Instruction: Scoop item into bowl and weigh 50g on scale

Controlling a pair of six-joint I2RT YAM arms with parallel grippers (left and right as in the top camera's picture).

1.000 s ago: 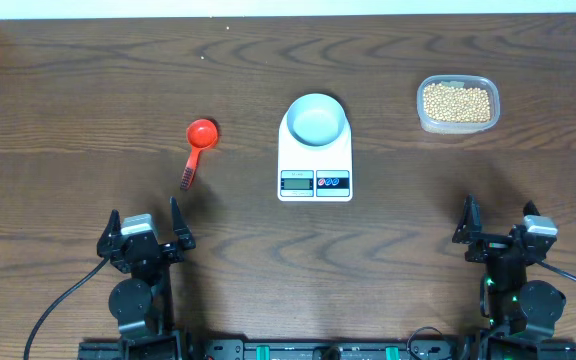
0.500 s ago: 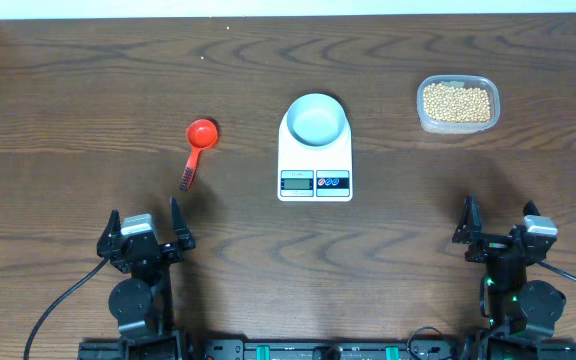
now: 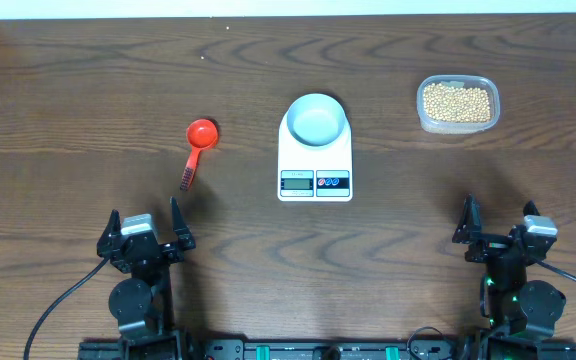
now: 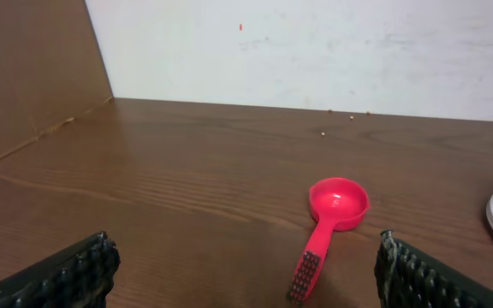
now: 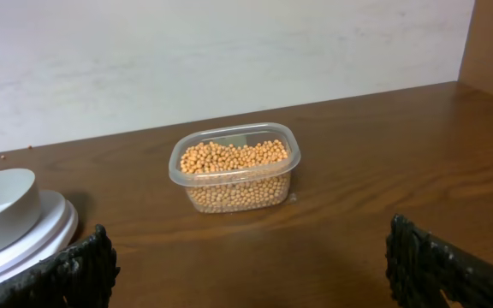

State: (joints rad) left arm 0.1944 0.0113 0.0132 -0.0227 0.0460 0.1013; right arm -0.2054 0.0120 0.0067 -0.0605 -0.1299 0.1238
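Nearest the camera rig, the left end effector [image 3: 145,210] was held level well above the dark wooden table [image 3: 68,100] with its fingers spread wide and nothing between them. The right end effector [image 3: 498,214] was likewise spread and empty. Just ahead of the left one, a little to its right, lay the small red plastic measuring scoop [image 3: 194,153]. Its long axis ran nearly straight away from that arm, ribbed handle end nearest and cup end farthest. The left arm was plainly the nearer, so the pickup looked its job. Toward the centre sat the flat white digital scale [image 3: 315,160], carrying the empty pale blue round bowl [image 3: 316,122]. Ahead of the right arm stood the clear plastic tub [image 3: 457,129], filled with tan-yellow beans [image 3: 456,102].
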